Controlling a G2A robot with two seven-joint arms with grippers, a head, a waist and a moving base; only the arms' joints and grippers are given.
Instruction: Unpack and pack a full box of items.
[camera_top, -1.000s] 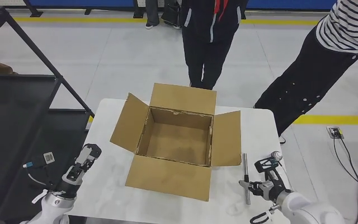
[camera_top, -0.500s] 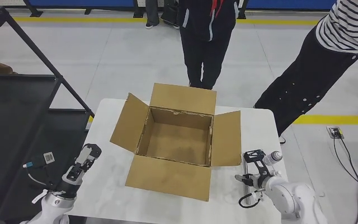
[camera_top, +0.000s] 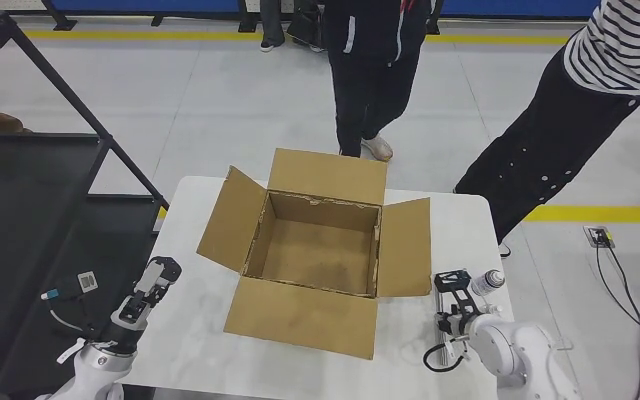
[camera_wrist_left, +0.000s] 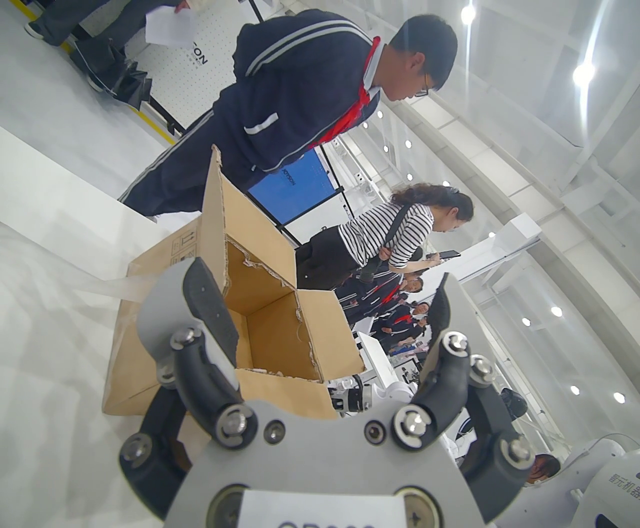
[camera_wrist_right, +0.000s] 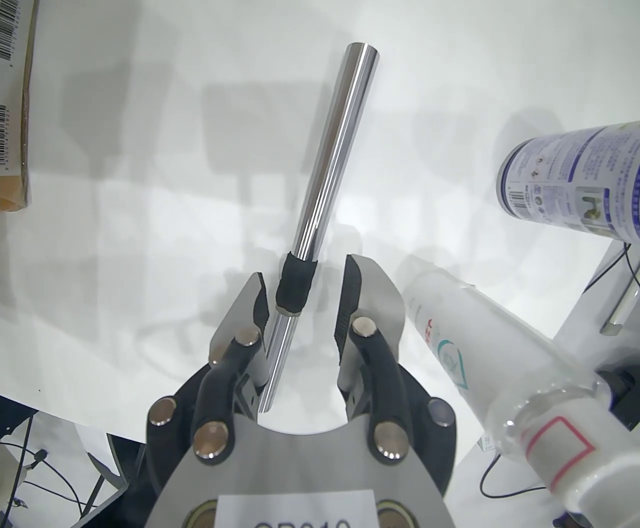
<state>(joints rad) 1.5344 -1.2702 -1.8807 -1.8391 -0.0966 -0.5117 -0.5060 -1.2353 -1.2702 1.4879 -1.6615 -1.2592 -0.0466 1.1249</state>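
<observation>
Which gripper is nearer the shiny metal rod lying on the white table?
Right. The right gripper straddles the shiny metal rod, jaws open either side of it. The left gripper sits beyond the open cardboard box.

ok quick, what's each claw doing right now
Left claw: open, empty.
Right claw: open, around the metal rod, not shut on it.

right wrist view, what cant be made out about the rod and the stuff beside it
Shiny metal rod: near end in view beside the open right gripper's left finger; whether a pad touches it is unclear.
Clear plastic bottle: one end runs off the picture's edge.
Blue-and-white can: one end cut off by the edge.
Top view: the gripper covers part of the rod.
</observation>
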